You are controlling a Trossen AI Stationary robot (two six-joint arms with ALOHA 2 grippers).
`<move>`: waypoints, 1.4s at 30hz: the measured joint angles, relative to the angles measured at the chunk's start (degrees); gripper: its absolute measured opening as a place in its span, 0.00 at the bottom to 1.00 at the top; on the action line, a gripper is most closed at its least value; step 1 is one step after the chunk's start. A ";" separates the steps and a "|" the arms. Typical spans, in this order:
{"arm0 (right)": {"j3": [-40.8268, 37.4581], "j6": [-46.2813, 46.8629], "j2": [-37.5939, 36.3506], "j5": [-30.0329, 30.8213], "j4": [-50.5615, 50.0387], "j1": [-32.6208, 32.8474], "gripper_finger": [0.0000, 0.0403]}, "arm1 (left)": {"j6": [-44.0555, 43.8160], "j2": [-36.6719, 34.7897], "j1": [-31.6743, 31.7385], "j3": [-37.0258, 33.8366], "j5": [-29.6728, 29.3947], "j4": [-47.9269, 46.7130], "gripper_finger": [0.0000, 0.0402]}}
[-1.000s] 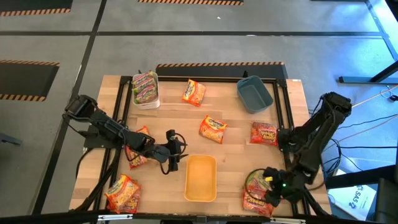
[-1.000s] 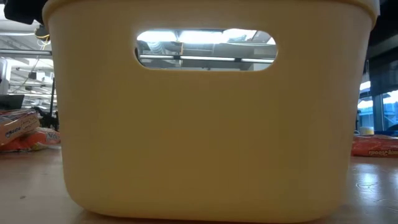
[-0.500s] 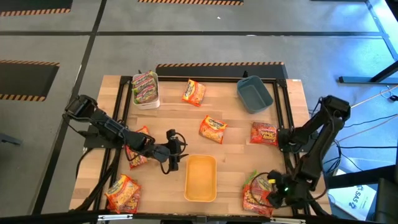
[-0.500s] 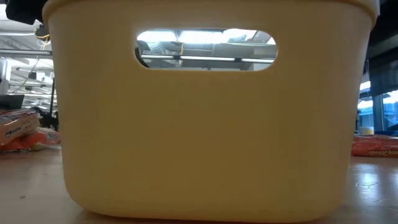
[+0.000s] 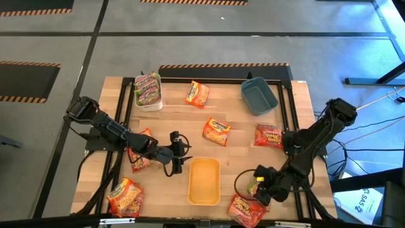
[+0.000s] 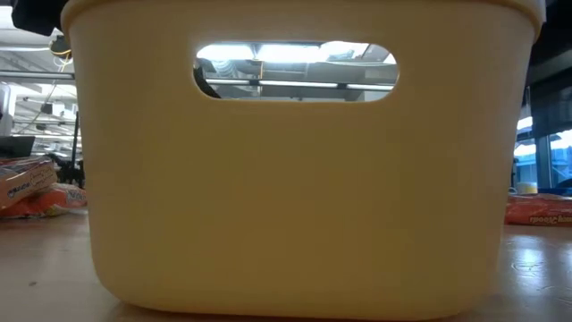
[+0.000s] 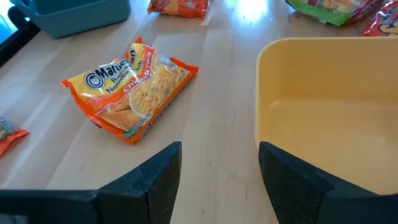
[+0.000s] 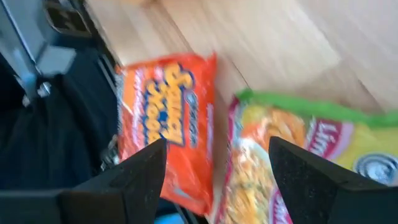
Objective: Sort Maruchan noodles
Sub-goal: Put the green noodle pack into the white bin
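Maruchan noodles packets lie about the table. A green-pink one (image 5: 147,87) is in the white bin. Orange ones lie at the far side (image 5: 197,94) and mid-table (image 5: 216,131) (image 7: 130,87). A red one (image 5: 269,135) lies at the right. My right gripper (image 5: 256,184) (image 8: 217,180) hovers open at the near right, over a red packet (image 5: 244,211) (image 8: 165,124) and a green one (image 8: 292,143). My left gripper (image 5: 176,154) (image 7: 217,180) stands open beside the yellow bin's (image 5: 204,182) far left corner. Another packet (image 5: 140,154) lies partly under the left arm.
A blue bin (image 5: 258,95) stands at the far right, and the white bin (image 5: 149,101) at the far left. Two more packets lie at the near left corner. The yellow bin (image 6: 295,161) fills the low view. A black frame runs along the table's edges.
My right gripper has swung toward the table's left edge and come lower, rolling about its own line. The red packet beneath it now lies farther toward the left than before.
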 joint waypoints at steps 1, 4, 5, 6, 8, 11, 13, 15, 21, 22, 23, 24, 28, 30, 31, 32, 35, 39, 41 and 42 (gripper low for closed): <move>0.00 0.36 0.00 -0.98 -0.43 0.03 0.66 | 0.00 0.00 0.00 0.00 0.05 0.00 0.52; -0.01 4.04 0.34 -4.62 -0.89 1.72 0.66 | 0.00 -0.02 0.00 0.00 0.04 0.00 0.52; 0.00 5.18 0.69 -5.45 -0.97 2.63 0.66 | 0.00 0.00 0.00 0.00 0.02 0.00 0.52; 0.01 6.19 1.27 -5.76 -1.01 3.45 0.66 | 0.00 0.00 0.00 0.00 0.02 -0.02 0.52; 0.01 7.58 2.82 -5.84 -2.61 4.64 0.66 | 0.00 0.00 0.00 0.00 0.04 0.00 0.52; -0.01 8.30 5.94 -5.64 -6.43 4.87 0.66 | 0.00 0.00 0.00 0.00 0.04 0.07 0.52; 0.06 6.82 7.62 -5.18 -8.06 4.44 0.66 | 0.00 -0.02 0.00 0.00 0.02 0.24 0.52; 0.30 2.62 8.76 -3.36 -8.01 3.60 0.66 | 0.00 0.00 0.00 0.00 0.01 0.54 0.52; -0.02 -12.45 9.67 8.41 -8.75 -1.23 0.66 | 0.42 0.00 0.00 0.00 0.00 1.31 0.52; -0.03 -14.97 9.71 9.25 -8.97 -2.27 0.66 | 0.43 0.00 0.00 0.00 0.00 1.40 0.52; -0.03 -17.61 9.73 9.81 -9.24 -3.33 0.66 | 0.44 0.00 0.00 0.00 -0.02 1.52 0.52; -0.03 -20.27 9.88 10.51 -9.60 -4.48 0.66 | 0.46 0.00 0.00 0.00 -0.02 1.55 0.52; 0.08 -30.24 11.34 14.74 -8.84 -9.21 0.66 | 0.46 0.00 0.00 0.00 -0.02 1.55 0.52; 0.14 -35.35 12.46 16.53 -7.14 -11.79 0.66 | 0.50 0.00 0.00 0.00 -0.04 1.72 0.52; 0.14 -37.57 12.93 17.78 -6.61 -13.16 0.66 | 0.76 0.00 0.04 0.00 -0.04 2.05 0.52; 0.14 -39.61 13.33 19.05 -5.74 -14.54 0.66 | 1.28 0.00 0.13 0.00 0.01 2.45 0.52; 0.10 -45.34 13.88 21.79 -3.06 -18.44 0.66 | 1.95 0.00 0.47 0.00 0.20 3.94 0.52; 0.57 -51.20 12.36 19.88 -3.52 -21.19 0.66 | 1.95 -0.01 1.86 0.00 2.14 5.59 0.52; 1.49 -51.35 10.43 19.83 -8.38 -20.99 0.66 | 1.92 0.00 2.78 0.00 3.78 6.62 0.52; 1.98 -50.62 8.88 20.38 -10.24 -20.25 0.66 | 1.91 0.00 3.23 0.00 4.47 7.21 0.52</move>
